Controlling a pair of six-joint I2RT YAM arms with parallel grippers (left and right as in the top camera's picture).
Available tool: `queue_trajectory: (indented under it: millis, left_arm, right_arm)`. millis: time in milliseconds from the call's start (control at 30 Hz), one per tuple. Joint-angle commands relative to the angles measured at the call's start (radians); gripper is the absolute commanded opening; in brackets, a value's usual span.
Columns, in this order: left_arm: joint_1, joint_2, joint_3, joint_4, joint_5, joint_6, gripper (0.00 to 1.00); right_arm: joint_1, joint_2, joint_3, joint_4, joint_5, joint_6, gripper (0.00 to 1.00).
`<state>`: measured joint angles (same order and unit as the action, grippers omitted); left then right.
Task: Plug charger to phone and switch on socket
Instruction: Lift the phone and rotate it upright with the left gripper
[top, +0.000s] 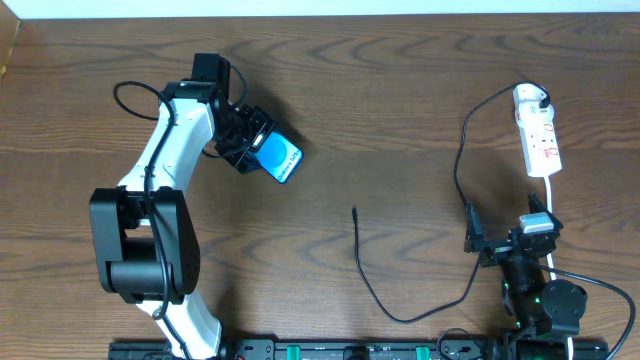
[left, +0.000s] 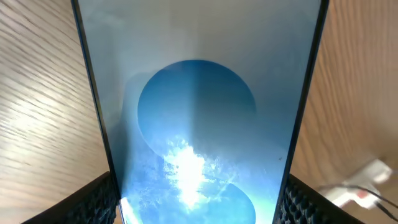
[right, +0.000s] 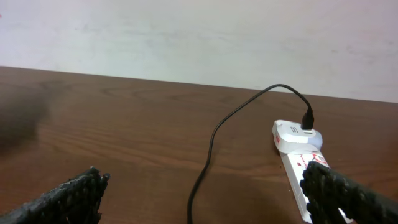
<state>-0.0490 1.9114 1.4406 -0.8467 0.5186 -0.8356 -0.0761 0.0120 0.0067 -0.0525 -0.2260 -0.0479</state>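
Left wrist: phone (left: 199, 106) in left hand (left: 200, 202) | overhead: charger (top: 357, 240) tip well apart

The left arm (top: 165, 150) reaches forward over the table. The left gripper (top: 258, 146) is turned to the right, and its fingers (left: 99, 199) press on both long edges of the phone (top: 280, 158). The right arm (top: 535, 295) is folded low near its base. The right gripper (top: 505, 225) has its jaws wide apart and holds nothing.
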Motion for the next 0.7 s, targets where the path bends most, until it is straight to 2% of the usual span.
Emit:
queue_trajectory:
  millis: [0, 367, 667]
  left_arm:
    - [-0.002, -0.032, -0.002, 0.002, 0.147, -0.066, 0.08]
    - [-0.002, -0.032, -0.002, 0.019, 0.451, -0.07, 0.08]
    - [-0.002, -0.032, -0.002, 0.019, 0.6, -0.242, 0.07]
  right_arm:
    - [0.003, -0.006, -0.001, -0.005, 0.011, -0.009, 0.99]
    - [0.003, -0.006, -0.001, -0.005, 0.011, -0.009, 0.99]
    - [0.003, -0.006, -0.001, -0.005, 0.011, -0.009, 0.99]
